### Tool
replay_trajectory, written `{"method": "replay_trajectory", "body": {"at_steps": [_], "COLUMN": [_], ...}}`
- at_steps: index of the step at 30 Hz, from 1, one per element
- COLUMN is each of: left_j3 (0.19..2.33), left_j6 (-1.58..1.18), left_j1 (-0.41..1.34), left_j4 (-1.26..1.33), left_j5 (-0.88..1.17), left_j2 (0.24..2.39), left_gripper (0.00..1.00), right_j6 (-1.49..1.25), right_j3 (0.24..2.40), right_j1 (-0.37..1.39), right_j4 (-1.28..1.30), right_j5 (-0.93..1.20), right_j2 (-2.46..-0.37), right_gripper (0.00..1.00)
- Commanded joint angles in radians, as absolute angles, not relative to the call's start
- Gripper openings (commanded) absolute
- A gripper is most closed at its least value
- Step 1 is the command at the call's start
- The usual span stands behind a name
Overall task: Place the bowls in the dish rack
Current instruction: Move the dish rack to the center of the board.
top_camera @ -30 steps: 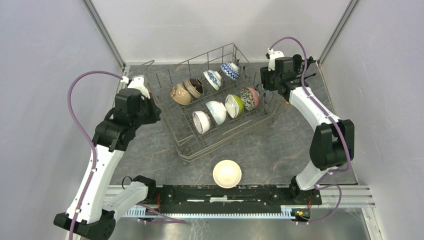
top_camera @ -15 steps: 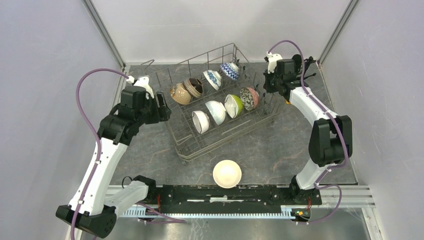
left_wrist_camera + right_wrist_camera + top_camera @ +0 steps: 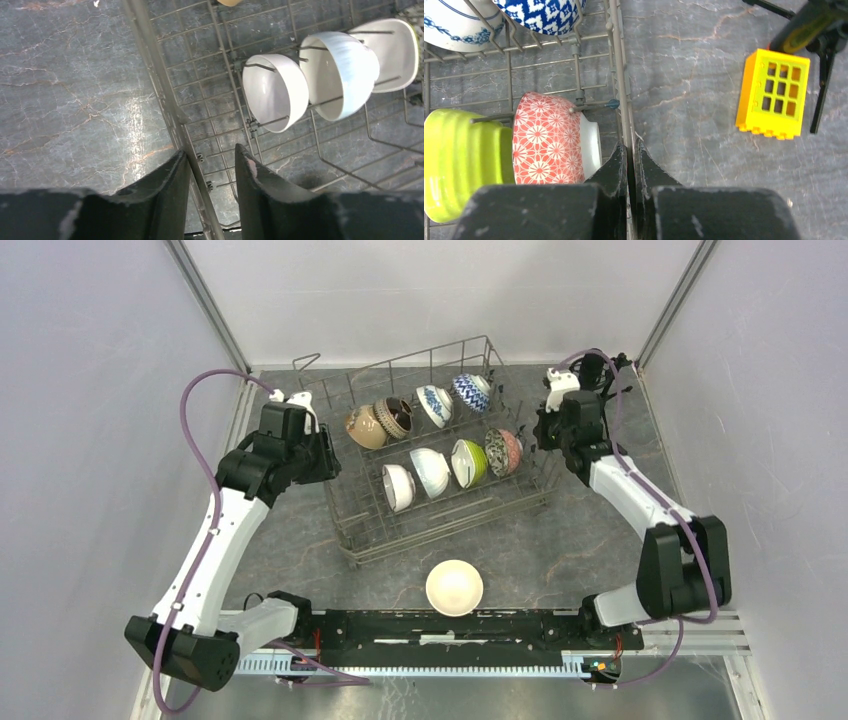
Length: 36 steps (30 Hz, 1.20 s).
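Note:
The grey wire dish rack (image 3: 440,530) stands mid-table with several bowls on edge between its tines: tan (image 3: 365,427), dark brown (image 3: 393,417), two blue-and-white (image 3: 434,405), two white (image 3: 398,486), lime green (image 3: 467,462) and a red-patterned one (image 3: 502,451). One white bowl (image 3: 454,587) sits alone on the table near the arm bases. My left gripper (image 3: 211,150) is open and straddles the rack's left rim (image 3: 150,65); only its left finger touches the wire. My right gripper (image 3: 630,144) is shut on the rack's right rim (image 3: 619,75), beside the red-patterned bowl (image 3: 549,140).
A yellow grid block (image 3: 774,95) lies on the table right of the rack, next to a dark stand. The enclosure walls run close behind and beside the rack. The arms' base rail (image 3: 450,625) lies just in front of the lone white bowl.
The rack has swung clockwise, squarer to the table. My right gripper shut on its right rim and moved down with it. My left gripper opened, reached the left rim and has partly narrowed.

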State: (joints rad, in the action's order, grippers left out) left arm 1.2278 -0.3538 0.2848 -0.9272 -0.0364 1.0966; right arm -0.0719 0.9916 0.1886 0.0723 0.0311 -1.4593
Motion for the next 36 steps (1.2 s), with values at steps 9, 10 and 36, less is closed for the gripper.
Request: {"method": "replay_trajectory", "body": {"at_steps": [9, 10, 36], "left_j3": [1.365, 1.379, 1.518], "left_j6": [-0.330, -0.329, -0.282], "left_j1": [0.296, 0.296, 0.296], "left_j4": [-0.844, -0.844, -0.797], "left_j5": [0.003, 0.003, -0.123], "left_j2": [1.220, 1.240, 1.353], "left_gripper": [0.10, 0.05, 0.60], "right_j6": [-0.258, -0.251, -0.272], "right_j3": [0.748, 0.764, 0.841], "right_j1": [0.183, 0.179, 0.095], "right_j4": [-0.066, -0.048, -0.040], "right_j5": [-0.100, -0.100, 0.006], "right_j2": [-1.258, -1.268, -1.223], "right_gripper": [0.00, 0.00, 0.51]}}
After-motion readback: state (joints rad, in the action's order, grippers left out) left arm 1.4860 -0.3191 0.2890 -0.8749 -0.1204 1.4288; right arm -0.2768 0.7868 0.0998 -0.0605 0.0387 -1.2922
